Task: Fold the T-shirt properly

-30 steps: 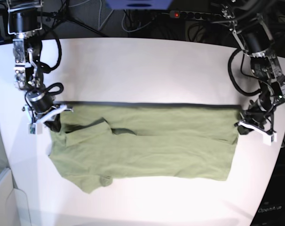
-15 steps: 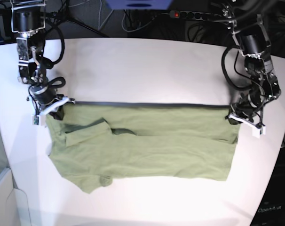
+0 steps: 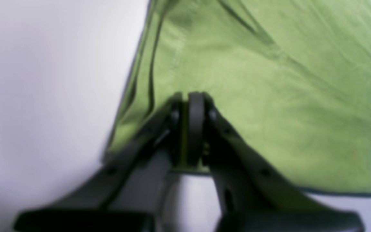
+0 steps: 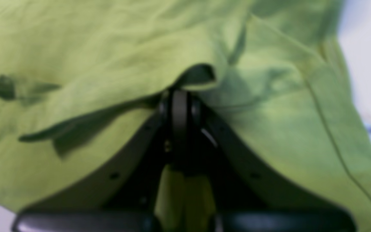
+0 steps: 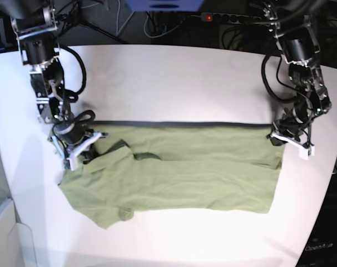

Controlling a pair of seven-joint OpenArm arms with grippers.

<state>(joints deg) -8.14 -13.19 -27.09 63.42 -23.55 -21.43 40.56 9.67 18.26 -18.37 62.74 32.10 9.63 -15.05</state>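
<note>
A: Where is the T-shirt (image 5: 174,167)?

B: Spread on the white desk (image 5: 168,78), across its middle and toward the front edge, reaching nearly from the left side to the right side. Its far edge runs as a straight dark line; a sleeve sticks out toward the front-left corner.

A: And the left tool (image 5: 284,137)?

B: Near the desk's right edge, clamped tight on the shirt's far corner there. The left wrist view shows its pads (image 3: 195,119) pressed together with green cloth (image 3: 269,96) between them.

A: The right tool (image 5: 81,149)?

B: Near the left edge, likewise pinched closed on bunched fabric (image 4: 108,64); cloth hangs below its pads (image 4: 179,119).
</note>
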